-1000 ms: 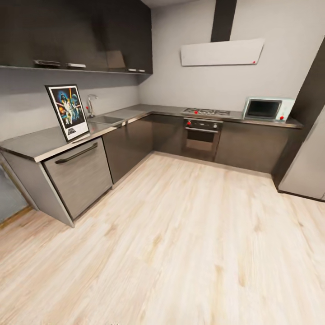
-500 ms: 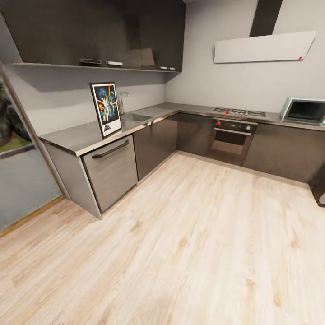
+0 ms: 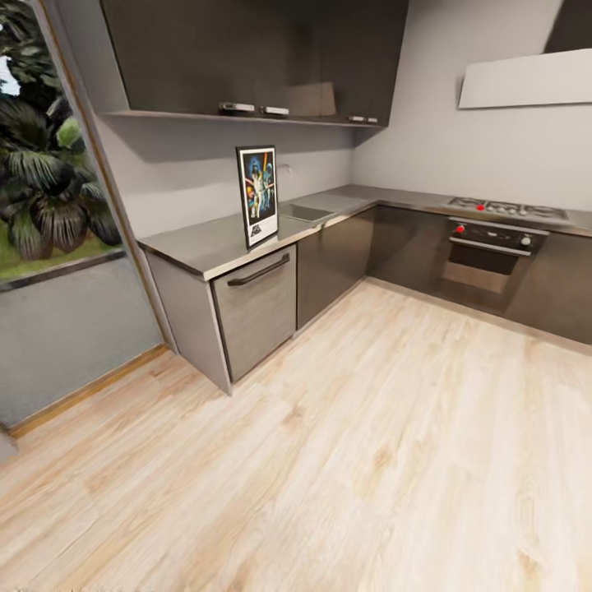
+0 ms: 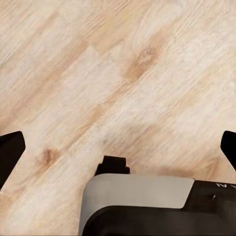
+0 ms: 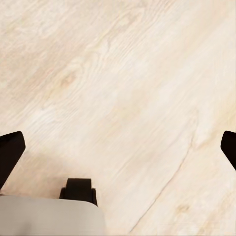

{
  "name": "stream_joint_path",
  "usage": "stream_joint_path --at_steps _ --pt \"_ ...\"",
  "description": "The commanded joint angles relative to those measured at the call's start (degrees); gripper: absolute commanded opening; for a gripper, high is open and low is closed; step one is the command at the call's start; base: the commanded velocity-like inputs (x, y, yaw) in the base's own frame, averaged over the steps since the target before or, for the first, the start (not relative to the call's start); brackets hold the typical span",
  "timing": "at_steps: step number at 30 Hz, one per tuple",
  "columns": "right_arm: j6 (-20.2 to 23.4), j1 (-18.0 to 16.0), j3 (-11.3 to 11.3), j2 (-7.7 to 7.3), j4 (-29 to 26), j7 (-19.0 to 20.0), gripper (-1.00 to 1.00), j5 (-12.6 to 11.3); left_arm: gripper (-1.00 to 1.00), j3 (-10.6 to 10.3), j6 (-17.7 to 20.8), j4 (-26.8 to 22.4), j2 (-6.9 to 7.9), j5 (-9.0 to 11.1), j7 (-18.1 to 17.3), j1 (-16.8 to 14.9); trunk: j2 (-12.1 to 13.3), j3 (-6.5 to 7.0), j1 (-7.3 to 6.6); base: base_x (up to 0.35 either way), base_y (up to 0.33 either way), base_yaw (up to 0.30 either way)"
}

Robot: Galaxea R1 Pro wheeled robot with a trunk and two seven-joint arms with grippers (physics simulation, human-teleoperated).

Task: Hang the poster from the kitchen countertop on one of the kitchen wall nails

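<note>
A: Poster (image 3: pixel 257 196) stands up on the kitchen countertop (image 3: pixel 205 244), just beside the sink (image 3: pixel 302 212).

B: Are the hands holding anything?

A: No. The left gripper (image 4: pixel 118 147) is wide open over the wood floor (image 4: pixel 123 73). The right gripper (image 5: pixel 118 147) is wide open too, holding nothing.

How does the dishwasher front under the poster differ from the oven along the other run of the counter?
The dishwasher front is plain light grey metal with one dark bar handle; the oven is black with one red dot and a pale handle. The dishwasher sits below the poster, the oven below the hob. Both are shut and built in under the kitchen countertop.
</note>
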Motion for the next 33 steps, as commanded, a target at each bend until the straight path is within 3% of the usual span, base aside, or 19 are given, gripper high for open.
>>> stream_joint_path --at_steps 1,11,33 --pt "-0.08 -0.03 0.05 0.0 0.05 -0.42 1.0 0.57 1.0 0.12 -0.1 -0.04 -0.04 0.01 0.02 0.01 -0.02 -0.09 0.02 0.18 0.311 0.247" --pt "0.0 -0.03 0.0 -0.05 0.06 -0.33 1.0 0.53 1.0 0.12 -0.09 -0.04 -0.04 0.0 0.02 0.01 -0.02 -0.12 0.02 0.196 0.312 0.097" --pt "-0.05 -0.03 -0.04 -0.05 0.1 -0.33 1.0 0.53 1.0 0.08 -0.01 -0.05 -0.04 -0.04 0.02 0.01 -0.02 1.81 0.02 0.232 0.292 0.002"
